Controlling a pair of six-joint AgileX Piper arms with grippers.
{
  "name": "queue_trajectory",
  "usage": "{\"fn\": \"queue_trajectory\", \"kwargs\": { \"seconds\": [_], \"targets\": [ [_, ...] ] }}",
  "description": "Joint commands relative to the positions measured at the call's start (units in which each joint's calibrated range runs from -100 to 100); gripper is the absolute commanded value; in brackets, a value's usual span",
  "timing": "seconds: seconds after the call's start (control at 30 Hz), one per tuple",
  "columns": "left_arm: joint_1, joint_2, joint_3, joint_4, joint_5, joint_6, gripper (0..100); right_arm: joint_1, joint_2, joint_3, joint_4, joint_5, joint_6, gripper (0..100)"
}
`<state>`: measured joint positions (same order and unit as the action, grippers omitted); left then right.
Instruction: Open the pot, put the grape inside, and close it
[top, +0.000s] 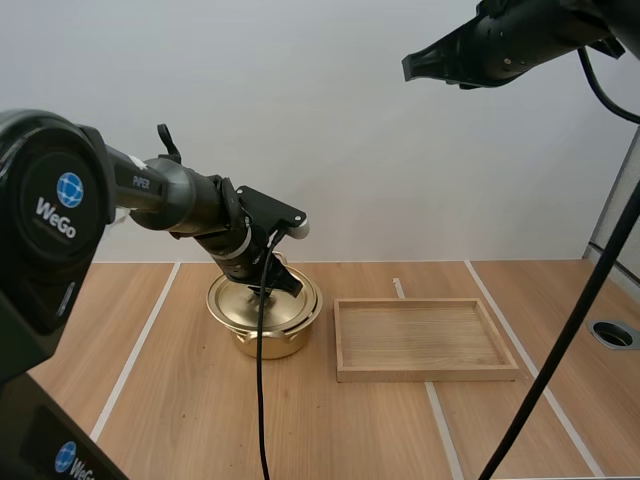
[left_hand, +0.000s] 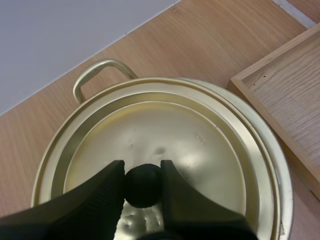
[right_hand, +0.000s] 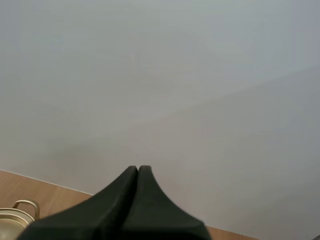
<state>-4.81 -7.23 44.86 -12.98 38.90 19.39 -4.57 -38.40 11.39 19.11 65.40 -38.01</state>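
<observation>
Left gripper (left_hand: 142, 169) clamped on the black lid knob (left_hand: 143, 186), dead centre in its grip; right gripper (right_hand: 138, 171), closed up, hangs well away.

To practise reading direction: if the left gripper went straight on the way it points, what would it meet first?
Likely the lid of the pot: the left gripper pinches its knob, pointing down at it.

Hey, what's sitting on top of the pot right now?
The lid covers the pot, with the left gripper shut on its black knob. The lid hides the pot's inside.
</observation>
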Motion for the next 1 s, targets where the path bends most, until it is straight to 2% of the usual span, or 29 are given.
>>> {"fn": "queue_trajectory", "kwargs": {
  "seconds": [0.0,0.23,0.4,0.9,0.97],
  "targets": [
    [-0.02,0.1,0.1,0.0,-1.0,0.2,0,-0.2,-0.9,-0.2,0.8,-0.1,0.0,0],
    [-0.12,0.1,0.1,-0.8,-1.0,0.6,0,-0.2,-0.9,-0.2,0.8,-0.1,0.0,0],
    [-0.12,0.1,0.1,-5.3,-1.1,3.7,0,-0.2,-0.9,-0.2,0.8,-0.1,0.0,0],
    [-0.12,0.1,0.1,-5.5,-0.5,3.9,0,-0.2,-0.9,-0.2,0.8,-0.1,0.0,0],
    [-0.12,0.1,0.1,-5.5,-0.5,3.9,9,-0.2,-0.9,-0.2,0.8,-0.1,0.0,0]
  ]
}}
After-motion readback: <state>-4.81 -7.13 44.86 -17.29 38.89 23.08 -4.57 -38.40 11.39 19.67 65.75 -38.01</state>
